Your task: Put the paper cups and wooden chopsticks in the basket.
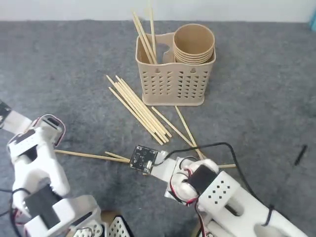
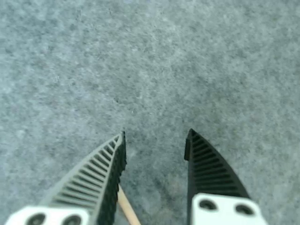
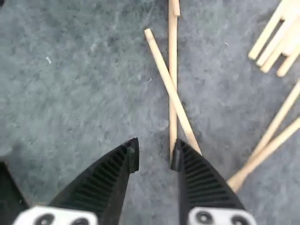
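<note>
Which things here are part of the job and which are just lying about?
Job:
basket
cups, stacked inside the basket
chopsticks, a few standing in the basket, the rest loose on the mat

Lying about:
black item at the mat's right side, too small to identify

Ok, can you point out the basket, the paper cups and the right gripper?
basket (image 1: pixel 173 86), high view, on its perforated front wall.
paper cups (image 1: pixel 193 42), high view, inside the top cup of the stack.
right gripper (image 3: pixel 155 149), right wrist view, midway between its open fingertips.
</note>
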### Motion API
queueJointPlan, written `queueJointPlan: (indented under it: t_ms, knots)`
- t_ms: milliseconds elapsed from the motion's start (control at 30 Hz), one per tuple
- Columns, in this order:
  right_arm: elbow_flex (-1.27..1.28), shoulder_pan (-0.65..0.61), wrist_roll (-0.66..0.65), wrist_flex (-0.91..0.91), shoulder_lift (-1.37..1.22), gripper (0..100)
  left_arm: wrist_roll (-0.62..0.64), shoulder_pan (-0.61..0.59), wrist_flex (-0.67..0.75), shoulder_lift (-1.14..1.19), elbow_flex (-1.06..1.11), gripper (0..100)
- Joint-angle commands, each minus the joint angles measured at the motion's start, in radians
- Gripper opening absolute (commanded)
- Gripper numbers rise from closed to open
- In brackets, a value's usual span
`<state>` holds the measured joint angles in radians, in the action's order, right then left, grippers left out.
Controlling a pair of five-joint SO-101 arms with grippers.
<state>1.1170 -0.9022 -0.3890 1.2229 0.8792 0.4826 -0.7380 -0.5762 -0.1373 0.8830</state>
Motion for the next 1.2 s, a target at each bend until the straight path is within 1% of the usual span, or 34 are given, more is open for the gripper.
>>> queueJointPlan:
  t_ms: [0, 67, 233, 333, 400, 533, 633, 767, 833, 900, 967, 1167]
  knots:
    - [0.029, -0.008, -0.011, -0.131, -0.068, 20.7, 0.005, -0.008, 0.017, -0.002, -0.042, 20]
    - [0.026, -0.008, -0.009, -0.196, -0.142, 20.6, 0.005, -0.008, 0.017, -0.002, -0.042, 20]
    - [0.025, -0.008, -0.008, -0.39, -0.311, 14.9, 0.005, -0.008, 0.017, -0.002, -0.044, 20]
    - [0.025, -0.005, -0.008, -0.475, -0.394, 12.5, 0.005, -0.008, 0.017, -0.002, -0.045, 20]
    - [0.023, 0.01, -0.008, -0.495, -0.423, 11.7, 0.005, -0.006, 0.017, -0.002, -0.045, 20]
    - [-0.009, 0.018, -0.006, -0.472, -0.44, 7.4, 0.005, -0.006, 0.017, -0.002, -0.047, 20]
    - [-0.011, 0.018, -0.006, -0.47, -0.441, 0.9, 0.005, -0.006, 0.017, -0.002, -0.047, 20]
    - [-0.012, 0.021, 0.002, -0.46, -0.424, 0.7, 0.005, -0.006, 0.017, -0.002, -0.047, 20]
    - [-0.012, 0.021, 0.046, -0.458, -0.394, 0.7, 0.005, -0.006, 0.017, -0.002, -0.047, 20]
    - [-0.012, 0.03, 0.077, -0.441, -0.335, 0.7, 0.005, -0.006, 0.017, -0.002, -0.047, 20]
    - [-0.031, 0.044, 0.083, -0.386, -0.249, 0.7, 0.005, -0.006, 0.017, -0.002, -0.047, 20]
    - [-0.181, 0.125, 0.077, -0.139, 0.094, 0.7, 0.005, -0.006, 0.017, -0.002, -0.045, 20]
